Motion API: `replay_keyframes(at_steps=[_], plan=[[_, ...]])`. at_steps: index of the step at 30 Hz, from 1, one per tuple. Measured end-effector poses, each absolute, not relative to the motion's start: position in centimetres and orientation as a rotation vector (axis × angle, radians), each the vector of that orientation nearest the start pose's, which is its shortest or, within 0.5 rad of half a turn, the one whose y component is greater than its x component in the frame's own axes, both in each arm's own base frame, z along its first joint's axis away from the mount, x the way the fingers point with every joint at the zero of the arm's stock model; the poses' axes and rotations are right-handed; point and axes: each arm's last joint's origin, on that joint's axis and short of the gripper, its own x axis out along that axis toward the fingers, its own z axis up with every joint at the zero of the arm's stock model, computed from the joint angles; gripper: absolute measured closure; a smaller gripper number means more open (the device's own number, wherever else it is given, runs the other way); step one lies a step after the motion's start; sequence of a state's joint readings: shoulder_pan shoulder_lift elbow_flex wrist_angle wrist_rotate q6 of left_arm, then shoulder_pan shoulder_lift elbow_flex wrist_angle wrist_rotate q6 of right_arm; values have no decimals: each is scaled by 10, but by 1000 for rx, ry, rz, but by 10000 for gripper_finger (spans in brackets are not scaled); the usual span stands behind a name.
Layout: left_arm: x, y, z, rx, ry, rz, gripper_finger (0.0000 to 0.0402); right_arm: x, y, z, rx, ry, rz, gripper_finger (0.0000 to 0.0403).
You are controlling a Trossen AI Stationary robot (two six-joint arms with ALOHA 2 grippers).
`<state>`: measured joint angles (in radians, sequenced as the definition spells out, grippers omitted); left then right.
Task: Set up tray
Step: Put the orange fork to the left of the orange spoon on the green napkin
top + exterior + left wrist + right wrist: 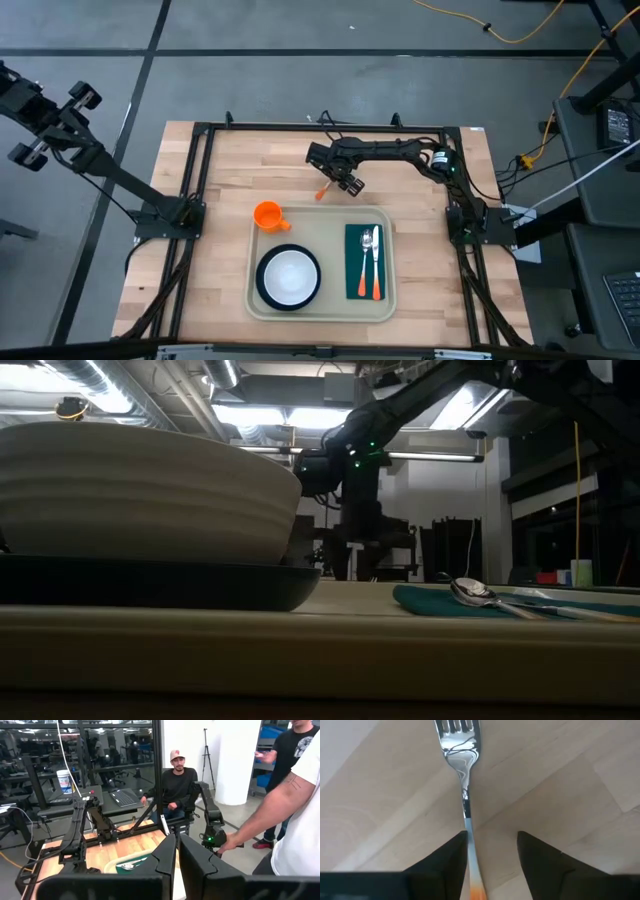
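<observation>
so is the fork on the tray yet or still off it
Off it. The fork lies on bare wood beyond the tray, between the right gripper's open fingers.

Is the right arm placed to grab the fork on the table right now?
Probably yes. The right gripper hangs open just above the fork, whose handle lies beside one finger on bare wood behind the tray. Nothing blocks it.

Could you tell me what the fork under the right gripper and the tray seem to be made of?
The fork: polished metal, judging by mirror-like reflections on its tines and neck, with an orange handle end that looks plastic. The tray: probably matte beige plastic, given its even colour, rounded corners and moulded low rim. The right gripper is open over the fork.
</observation>
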<state>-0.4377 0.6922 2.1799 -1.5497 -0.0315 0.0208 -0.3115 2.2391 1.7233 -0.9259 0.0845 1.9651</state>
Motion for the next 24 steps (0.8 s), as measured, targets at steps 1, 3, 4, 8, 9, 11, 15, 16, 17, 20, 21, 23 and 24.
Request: replay_keyframes(at_steps=[1, 3, 4, 8, 9, 11, 15, 16, 17, 20, 21, 23, 24], plan=[[-114, 54, 515, 35, 56, -407, 384, 417, -137, 146, 1698, 624, -1629, 233], [-114, 54, 515, 36, 58, -407, 385, 417, -137, 146, 1698, 624, -1630, 247], [-114, 54, 515, 37, 60, -407, 386, 417, -137, 146, 1698, 624, -1631, 254], [-114, 54, 514, 38, 65, -407, 388, 417, -137, 146, 1695, 627, -1624, 279], [-114, 54, 514, 39, 70, -407, 388, 417, -137, 147, 1695, 625, -1618, 284], [-114, 54, 513, 41, 79, -407, 389, 419, -137, 147, 1695, 624, -1595, 291], [-114, 54, 513, 42, 79, -407, 385, 419, -140, 147, 1679, 681, -1544, 294], [-114, 54, 513, 42, 79, -407, 385, 418, -141, 147, 1682, 699, -1532, 294], [-114, 54, 513, 42, 79, -407, 385, 418, -143, 147, 1686, 714, -1522, 293], [-114, 54, 513, 42, 79, -407, 385, 416, -147, 147, 1701, 728, -1520, 293], [-114, 54, 513, 42, 78, -407, 386, 415, -149, 147, 1702, 730, -1520, 293], [-114, 54, 513, 41, 77, -411, 386, 414, -152, 147, 1708, 746, -1507, 293], [-115, 54, 513, 40, 75, -421, 386, 413, -154, 147, 1716, 757, -1498, 294]])
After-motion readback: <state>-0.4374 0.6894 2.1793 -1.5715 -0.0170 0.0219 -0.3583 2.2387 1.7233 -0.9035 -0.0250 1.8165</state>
